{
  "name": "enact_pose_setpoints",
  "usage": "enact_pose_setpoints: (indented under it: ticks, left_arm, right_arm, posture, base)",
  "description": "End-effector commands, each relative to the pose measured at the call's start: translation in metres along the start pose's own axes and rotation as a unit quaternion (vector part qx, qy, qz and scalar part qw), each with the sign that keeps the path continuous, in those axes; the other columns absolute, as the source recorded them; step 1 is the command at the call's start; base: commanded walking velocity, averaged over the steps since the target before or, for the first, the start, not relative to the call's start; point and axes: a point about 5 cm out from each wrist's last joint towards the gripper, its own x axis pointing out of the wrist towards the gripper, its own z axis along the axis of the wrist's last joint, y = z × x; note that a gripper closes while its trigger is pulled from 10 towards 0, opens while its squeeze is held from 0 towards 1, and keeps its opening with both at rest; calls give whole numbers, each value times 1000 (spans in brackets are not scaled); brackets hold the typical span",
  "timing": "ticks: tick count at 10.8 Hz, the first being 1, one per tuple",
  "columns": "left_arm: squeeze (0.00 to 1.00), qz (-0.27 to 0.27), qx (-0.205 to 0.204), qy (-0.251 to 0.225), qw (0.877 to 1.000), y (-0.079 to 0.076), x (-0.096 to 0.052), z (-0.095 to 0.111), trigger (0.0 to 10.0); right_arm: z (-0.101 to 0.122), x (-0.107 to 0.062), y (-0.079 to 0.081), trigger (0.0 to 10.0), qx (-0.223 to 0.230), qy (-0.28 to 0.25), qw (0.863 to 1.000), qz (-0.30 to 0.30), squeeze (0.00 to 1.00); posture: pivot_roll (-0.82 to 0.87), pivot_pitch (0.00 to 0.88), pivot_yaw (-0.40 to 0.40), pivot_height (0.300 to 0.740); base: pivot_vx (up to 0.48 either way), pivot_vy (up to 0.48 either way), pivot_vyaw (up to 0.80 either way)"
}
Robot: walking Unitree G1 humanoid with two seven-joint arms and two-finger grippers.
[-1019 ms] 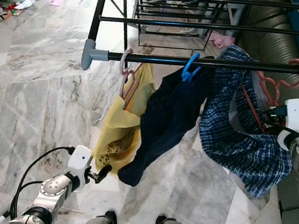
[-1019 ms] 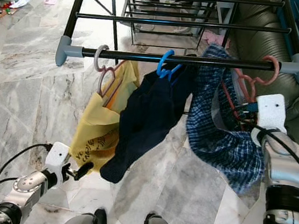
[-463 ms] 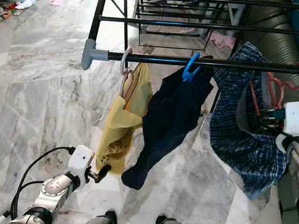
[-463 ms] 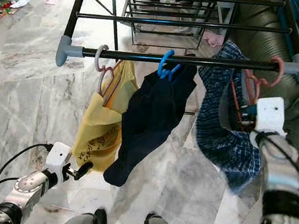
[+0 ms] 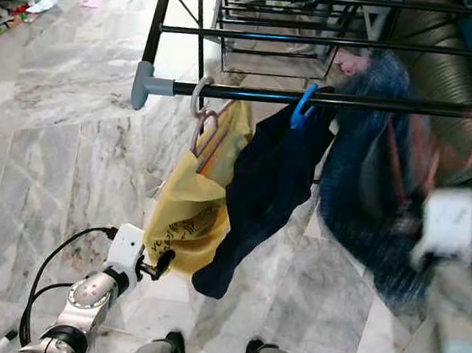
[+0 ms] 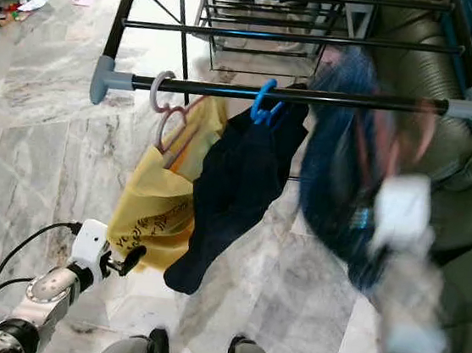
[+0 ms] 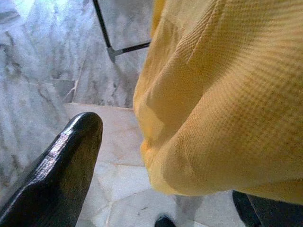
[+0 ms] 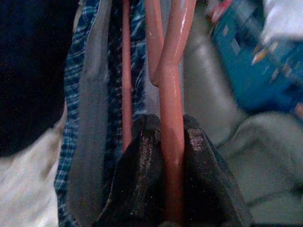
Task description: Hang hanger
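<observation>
A black rail (image 5: 254, 94) of a clothes rack spans the scene above a marble floor (image 5: 43, 146). On the rail hang a yellow garment (image 5: 195, 202) on a pale hanger (image 5: 202, 117) near the rail's grey end cap (image 5: 144, 85), and beside it a dark navy garment (image 5: 264, 192) on a blue hanger (image 5: 303, 106). Further along the rail, a blue checked shirt (image 6: 337, 188) appears heavily blurred. The right gripper (image 8: 170, 189) is clamped on the stem of a salmon-pink hanger (image 8: 170, 94), with the checked shirt draped just beside it. Whether the hanger's hook is over the rail cannot be told through the blur. Below the rail, the left gripper (image 5: 160, 264) sits beside the hem of the yellow garment with fingers (image 7: 57, 170) spread apart, holding nothing.
</observation>
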Motion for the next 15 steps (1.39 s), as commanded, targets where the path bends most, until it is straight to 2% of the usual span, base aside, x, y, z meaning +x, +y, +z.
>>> enact_pose_setpoints:
  ticks: [1,2,3,4,5,10,15]
  left_arm:
    - [0,11,-4,19,1000,3,-5,-9,10000]
    - [0,32,6,30,999,5,-6,-11,10000]
    - [0,54,15,31,998,8,-7,-11,10000]
    - [0,66,35,-31,997,4,-3,4,10000]
    - [0,53,59,-163,983,-14,-4,45,10000]
    - [0,102,61,-162,980,-15,-12,50,10000]
    - [0,120,74,-158,977,-10,-19,56,10000]
  right_arm:
    - [6,-4,-1,0,-7,-19,1000,-14,0]
    - [-18,-31,14,3765,23,19,999,-42,0]
    - [-24,-46,22,10000,51,36,996,-63,0]
    - [-23,-52,27,10000,67,34,994,-73,0]
    - [-21,-54,34,10000,73,32,995,-67,0]
    - [-16,-48,53,10000,83,36,996,-13,0]
    - [-22,-53,62,10000,85,57,995,13,0]
  posture:
    - [-148,227,58,740]
    - [-152,221,59,740]
    - [-160,215,61,740]
    - [-164,213,62,740]
    - [-168,206,60,740]
    - [-148,201,40,740]
    - [-152,211,44,740]
  base:
    - [0,0,0]
    - [0,0,0]
    - [0,0,0]
    - [0,0,0]
    - [0,0,0]
    - [0,0,0]
    - [-258,0,0]
